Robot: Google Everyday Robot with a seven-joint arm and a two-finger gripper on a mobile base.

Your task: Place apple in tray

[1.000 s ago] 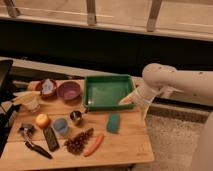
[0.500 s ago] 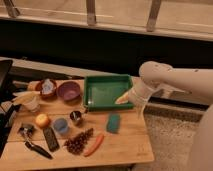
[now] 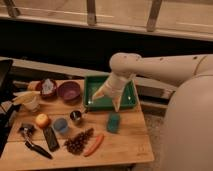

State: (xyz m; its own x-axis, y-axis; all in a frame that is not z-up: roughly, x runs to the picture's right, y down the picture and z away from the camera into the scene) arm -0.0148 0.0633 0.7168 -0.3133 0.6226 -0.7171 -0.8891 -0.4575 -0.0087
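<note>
Wooden table (image 3: 126, 141) bears the apple (image 3: 42, 120), well apart from the tray (image 3: 128, 94) under the spread-apart pincer (image 3: 107, 100).

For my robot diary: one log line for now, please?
small round yellow-orange apple: on wooden table | green rectangular plastic tray: apple not inside | gripper: open, over tray

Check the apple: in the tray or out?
Out. The apple lies on the wooden table at the left, beside the blue cup, far from the green tray. The gripper hangs open over the tray, holding nothing.
</note>
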